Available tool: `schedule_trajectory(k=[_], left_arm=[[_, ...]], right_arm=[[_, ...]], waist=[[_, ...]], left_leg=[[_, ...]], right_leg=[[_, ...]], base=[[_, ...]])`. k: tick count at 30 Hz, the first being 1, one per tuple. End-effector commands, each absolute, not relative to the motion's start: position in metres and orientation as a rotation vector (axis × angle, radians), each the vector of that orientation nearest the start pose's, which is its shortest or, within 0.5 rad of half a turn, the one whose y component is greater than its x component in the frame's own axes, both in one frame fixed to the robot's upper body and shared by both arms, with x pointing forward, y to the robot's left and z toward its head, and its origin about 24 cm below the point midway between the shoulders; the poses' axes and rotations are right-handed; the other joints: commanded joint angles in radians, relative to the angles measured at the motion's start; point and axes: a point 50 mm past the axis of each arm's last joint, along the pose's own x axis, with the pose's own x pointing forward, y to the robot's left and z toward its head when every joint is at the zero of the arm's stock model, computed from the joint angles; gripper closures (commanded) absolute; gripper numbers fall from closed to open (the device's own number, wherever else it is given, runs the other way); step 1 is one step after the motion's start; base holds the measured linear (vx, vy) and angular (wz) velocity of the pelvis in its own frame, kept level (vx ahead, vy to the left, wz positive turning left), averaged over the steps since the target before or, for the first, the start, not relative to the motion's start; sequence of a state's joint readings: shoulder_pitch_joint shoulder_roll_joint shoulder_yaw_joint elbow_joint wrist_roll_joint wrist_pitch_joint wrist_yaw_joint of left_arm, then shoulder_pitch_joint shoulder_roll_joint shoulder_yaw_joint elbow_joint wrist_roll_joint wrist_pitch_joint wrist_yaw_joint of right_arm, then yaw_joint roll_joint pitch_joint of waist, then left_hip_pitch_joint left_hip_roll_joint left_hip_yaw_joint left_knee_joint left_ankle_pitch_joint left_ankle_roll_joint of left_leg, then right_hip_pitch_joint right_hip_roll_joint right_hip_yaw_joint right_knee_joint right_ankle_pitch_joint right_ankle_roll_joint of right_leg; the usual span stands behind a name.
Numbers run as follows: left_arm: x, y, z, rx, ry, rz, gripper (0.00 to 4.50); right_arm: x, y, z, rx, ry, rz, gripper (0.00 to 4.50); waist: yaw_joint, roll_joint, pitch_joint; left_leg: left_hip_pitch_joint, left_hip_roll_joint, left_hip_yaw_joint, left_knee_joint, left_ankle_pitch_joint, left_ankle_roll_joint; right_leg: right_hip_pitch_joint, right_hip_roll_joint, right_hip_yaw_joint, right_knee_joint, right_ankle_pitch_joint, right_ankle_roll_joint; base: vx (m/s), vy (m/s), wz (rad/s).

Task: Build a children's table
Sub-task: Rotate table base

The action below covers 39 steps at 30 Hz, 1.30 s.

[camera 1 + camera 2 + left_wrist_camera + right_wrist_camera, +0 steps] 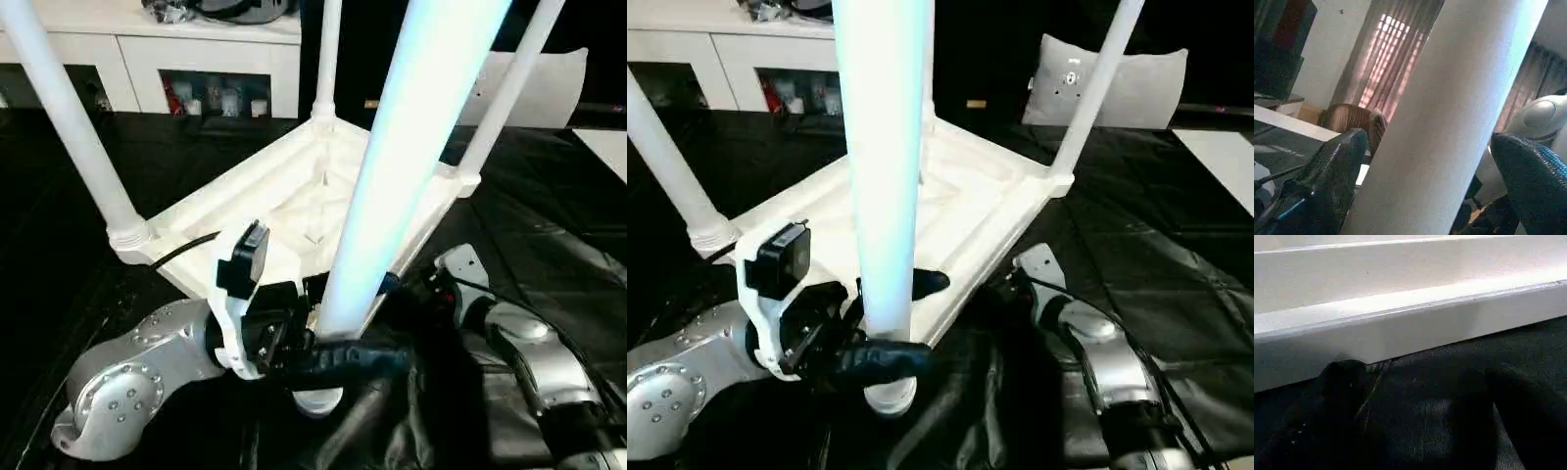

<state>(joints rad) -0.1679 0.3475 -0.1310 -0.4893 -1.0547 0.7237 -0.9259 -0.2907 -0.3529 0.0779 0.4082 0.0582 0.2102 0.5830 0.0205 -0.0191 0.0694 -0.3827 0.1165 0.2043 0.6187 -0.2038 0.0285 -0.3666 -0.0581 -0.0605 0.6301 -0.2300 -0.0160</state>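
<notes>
A black sheet covers the floor in front of white cabinets, and on it lies the upturned white table top with three legs standing in its corner sockets. The left gripper has its fingers spread wide on either side of the fourth leg, which stands upright at the top's near corner. The right gripper, fingers apart and empty, rests low on the sheet just beside the top's near edge.

The white table top lies upside down on black sheeting. 1 near leg stands upright in its corner socket, the left tool spread around its base. The right arm lies beside the top's edge.
</notes>
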Motion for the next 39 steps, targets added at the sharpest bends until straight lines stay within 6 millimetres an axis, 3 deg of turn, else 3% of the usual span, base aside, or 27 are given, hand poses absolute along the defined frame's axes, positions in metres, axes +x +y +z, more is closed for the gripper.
schedule_trajectory(k=[1,3,7,12,18,20,22,25,30,32,33,34,35,36,37,38,39], left_arm=[[0.192,0.08,0.16,-0.56,-0.01,-1.705,0.02],[0.192,0.079,0.16,-0.559,-0.008,-1.703,0.02],[0.196,0.078,0.157,-0.538,0.004,-1.675,0.02],[0.196,0.078,0.157,-0.527,0.006,-1.671,0.02],[0.197,0.077,0.157,-0.516,0.002,-1.66,0.02],[0.216,0.07,0.155,-0.449,-0.052,-1.534,0.02],[0.222,0.067,0.155,-0.422,-0.066,-1.494,0.02],[0.235,0.064,0.154,-0.367,-0.09,-1.414,0.02],[0.257,0.056,0.155,-0.309,-0.131,-1.287,0.02],[0.273,0.046,0.147,-0.196,-0.114,-1.18,0.02],[0.276,0.044,0.144,-0.16,-0.109,-1.157,0.02],[0.278,0.043,0.143,-0.144,-0.106,-1.147,0.02],[0.281,0.042,0.141,-0.112,-0.101,-1.128,0.02],[0.287,0.039,0.138,-0.083,-0.101,-1.091,0.02],[0.288,0.038,0.138,-0.083,-0.101,-1.084,0.02],[0.294,0.032,0.137,-0.079,-0.117,-1.042,0.02],[0.294,0.032,0.137,-0.079,-0.117,-1.042,0.02]], right_arm=[[0.302,-0.161,0.02,-0.213,0.362,0.676,0.0],[0.303,-0.157,0.02,-0.211,0.355,0.689,0.0],[0.307,-0.128,0.02,-0.231,0.326,0.822,0.0],[0.308,-0.118,0.02,-0.24,0.316,0.863,0.0],[0.308,-0.113,0.019,-0.238,0.308,0.883,0.0],[0.308,-0.11,0.017,-0.244,0.305,0.879,0.0],[0.308,-0.111,0.016,-0.245,0.305,0.873,0.0],[0.309,-0.117,0.014,-0.244,0.311,0.83,0.0],[0.308,-0.138,0.011,-0.212,0.317,0.713,0.0],[0.305,-0.155,0.011,-0.171,0.3,0.63,0.0],[0.304,-0.158,0.012,-0.167,0.298,0.617,0.0],[0.304,-0.159,0.012,-0.167,0.298,0.614,0.0],[0.303,-0.162,0.011,-0.168,0.298,0.608,0.0],[0.301,-0.169,0.011,-0.169,0.298,0.582,0.0],[0.3,-0.17,0.011,-0.168,0.299,0.577,0.0],[0.296,-0.183,0.013,-0.162,0.294,0.534,0.0],[0.296,-0.183,0.013,-0.162,0.294,0.534,0.0]], waist=[[0.005,0.003,-0.058],[-0.001,0.0,-0.057],[-0.014,-0.004,-0.057],[-0.022,-0.004,-0.058],[-0.014,0.002,-0.06],[-0.009,0.005,-0.057],[-0.005,0.005,-0.055],[-0.006,0.002,-0.057],[0.004,0.003,-0.062],[0.013,0.016,-0.061],[0.019,0.008,-0.062],[0.02,0.004,-0.062],[0.019,0.007,-0.063],[0.022,0.014,-0.065],[0.017,0.011,-0.063],[0.02,0.011,-0.065],[0.021,0.015,-0.065]], left_leg=[[0.022,0.124,-0.059,-0.084,-0.179,-0.039],[0.02,0.123,-0.059,-0.085,-0.192,-0.041],[0.018,0.124,-0.061,-0.082,-0.201,-0.038],[0.018,0.126,-0.06,-0.082,-0.191,-0.034],[0.023,0.127,-0.058,-0.082,-0.172,-0.032],[0.026,0.13,-0.058,-0.084,-0.194,-0.042],[0.028,0.13,-0.06,-0.085,-0.233,-0.061],[0.025,0.13,-0.064,-0.088,-0.246,-0.072],[0.028,0.13,-0.062,-0.083,-0.219,-0.063],[0.026,0.13,-0.062,-0.083,-0.212,-0.053],[0.035,0.132,-0.061,-0.083,-0.228,-0.053],[0.034,0.13,-0.06,-0.084,-0.229,-0.048],[0.022,0.129,-0.065,-0.086,-0.219,-0.04],[0.024,0.13,-0.066,-0.083,-0.213,-0.039],[0.02,0.129,-0.067,-0.084,-0.211,-0.035],[0.024,0.129,-0.064,-0.082,-0.213,-0.033],[0.022,0.13,-0.065,-0.082,-0.211,-0.028]], right_leg=[[0.033,-0.114,0.073,-0.074,-0.13,-0.26],[0.035,-0.114,0.074,-0.076,-0.14,-0.263],[0.035,-0.115,0.074,-0.077,-0.152,-0.267],[0.035,-0.113,0.073,-0.075,-0.143,-0.27],[0.033,-0.11,0.072,-0.068,-0.086,-0.282],[0.031,-0.111,0.074,-0.073,-0.106,-0.278],[0.031,-0.115,0.075,-0.078,-0.162,-0.263],[0.03,-0.115,0.075,-0.08,-0.181,-0.239],[0.031,-0.118,0.075,-0.077,-0.13,-0.247],[0.033,-0.12,0.077,-0.081,-0.11,-0.242],[0.028,-0.116,0.076,-0.084,-0.113,-0.232],[0.03,-0.116,0.077,-0.085,-0.113,-0.231],[0.038,-0.119,0.074,-0.083,-0.12,-0.227],[0.037,-0.124,0.074,-0.08,-0.12,-0.23],[0.038,-0.121,0.074,-0.085,-0.125,-0.224],[0.036,-0.121,0.074,-0.086,-0.117,-0.229],[0.039,-0.122,0.074,-0.086,-0.101,-0.233]], base=[[0.0,0.0,0.0],[0.0,0.0,0.0],[0.0,0.0,0.0],[0.0,0.0,0.0],[0.0,0.0,0.0],[0.0,0.0,0.0],[0.0,0.0,0.0],[0.0,0.0,0.0],[0.0,0.0,0.0],[0.0,0.0,0.0],[0.0,0.0,0.0],[0.0,0.0,0.0],[0.0,0.0,0.0],[0.0,0.0,0.0],[0.0,0.0,0.0],[0.0,0.0,0.0],[0.0,0.0,0.0]])
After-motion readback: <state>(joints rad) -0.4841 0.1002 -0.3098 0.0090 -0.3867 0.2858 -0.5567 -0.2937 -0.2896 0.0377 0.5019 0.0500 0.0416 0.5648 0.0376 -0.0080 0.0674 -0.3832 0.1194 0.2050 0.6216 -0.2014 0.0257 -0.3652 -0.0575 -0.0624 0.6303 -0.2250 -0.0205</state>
